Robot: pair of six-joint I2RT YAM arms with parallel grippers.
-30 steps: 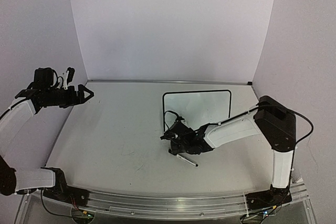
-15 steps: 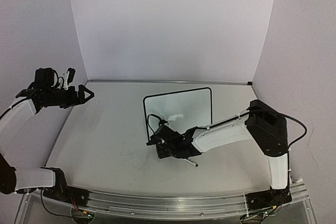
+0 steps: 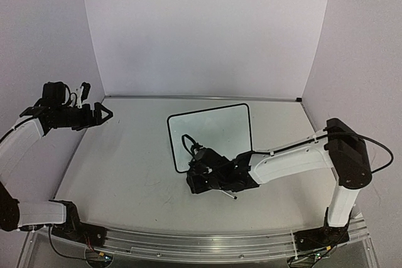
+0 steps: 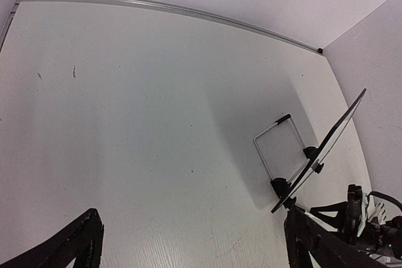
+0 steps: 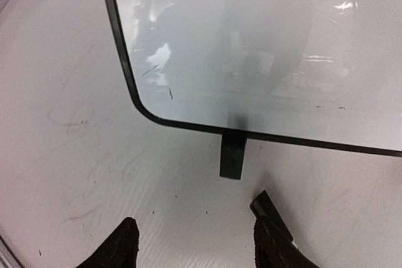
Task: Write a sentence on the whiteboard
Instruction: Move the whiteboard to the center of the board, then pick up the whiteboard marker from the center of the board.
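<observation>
The whiteboard (image 3: 212, 128) stands tilted near the table's middle, white with a thin black frame. In the right wrist view the whiteboard (image 5: 264, 48) fills the top, one black foot (image 5: 232, 155) under its lower edge. No sentence shows; the face carries only a few small dark ticks. My right gripper (image 3: 196, 179) sits low just in front of the lower edge, and in its own view the right gripper (image 5: 198, 249) is open and empty. A black marker (image 3: 227, 194) lies on the table beside it. My left gripper (image 3: 102, 113) hovers open at the far left.
In the left wrist view the whiteboard (image 4: 326, 137) shows edge-on, propped on a wire stand (image 4: 279, 145), with the left gripper (image 4: 195, 249) wide open over bare tabletop. White walls close the back and sides. The marker's end (image 5: 267, 205) lies next to my right finger.
The whiteboard slid left across the table together with my right gripper. The right jaws then parted from nearly shut to open. The left arm stayed put.
</observation>
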